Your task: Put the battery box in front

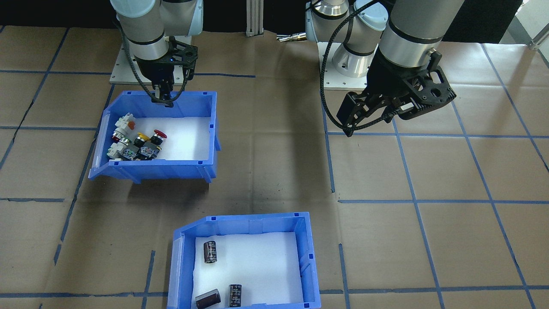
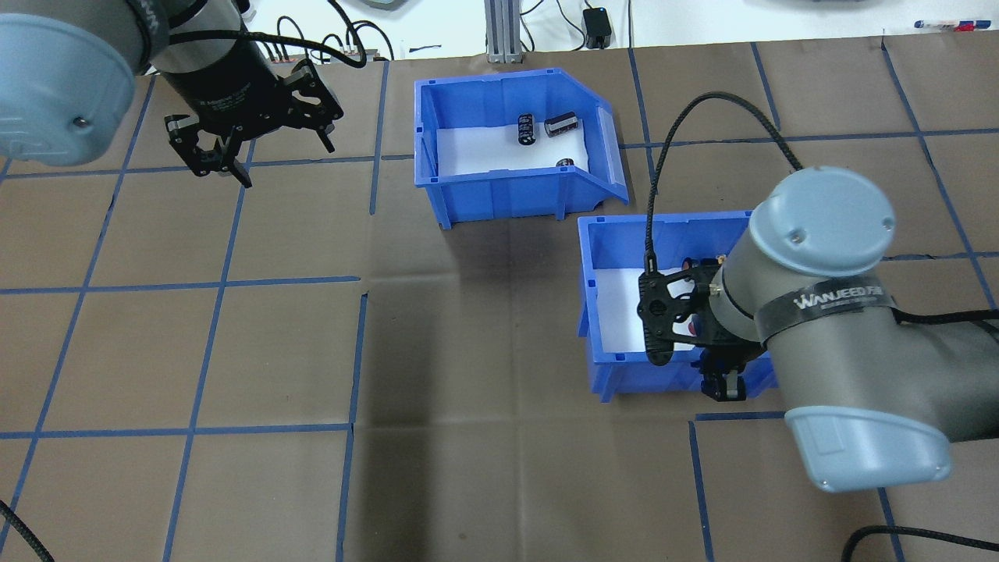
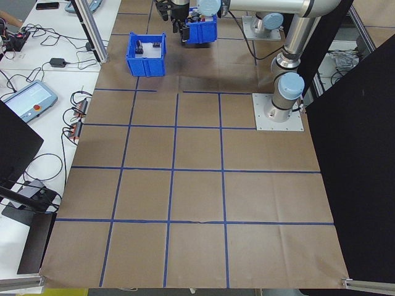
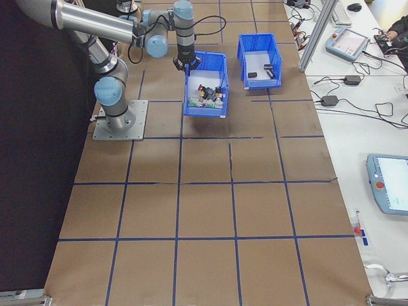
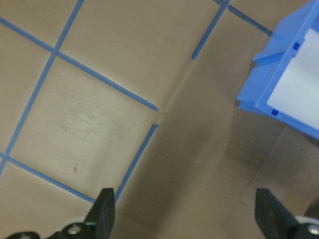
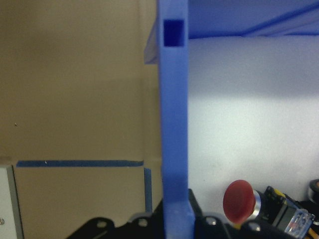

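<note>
The battery box (image 1: 253, 218) is a blue bin with a white floor, holding dark cylindrical batteries (image 1: 209, 251). It stands on the table at the far edge from the robot, also visible in the overhead view (image 2: 499, 187). My right gripper (image 1: 165, 101) is shut on the robot-side wall of a second blue bin (image 1: 158, 168) holding red- and yellow-capped switches (image 1: 158, 135). That bin casts a shadow below it and looks raised off the table. In the right wrist view its wall (image 6: 174, 124) stands between the jaws. My left gripper (image 2: 273, 160) hangs open over bare table, away from both bins.
Brown paper with blue tape lines (image 2: 234, 281) covers the table. The arms' metal base plates (image 1: 339, 81) sit at the robot side. An aluminium post (image 2: 499, 31) stands behind the battery box. Cables and a teach pendant (image 4: 347, 41) lie on a side bench.
</note>
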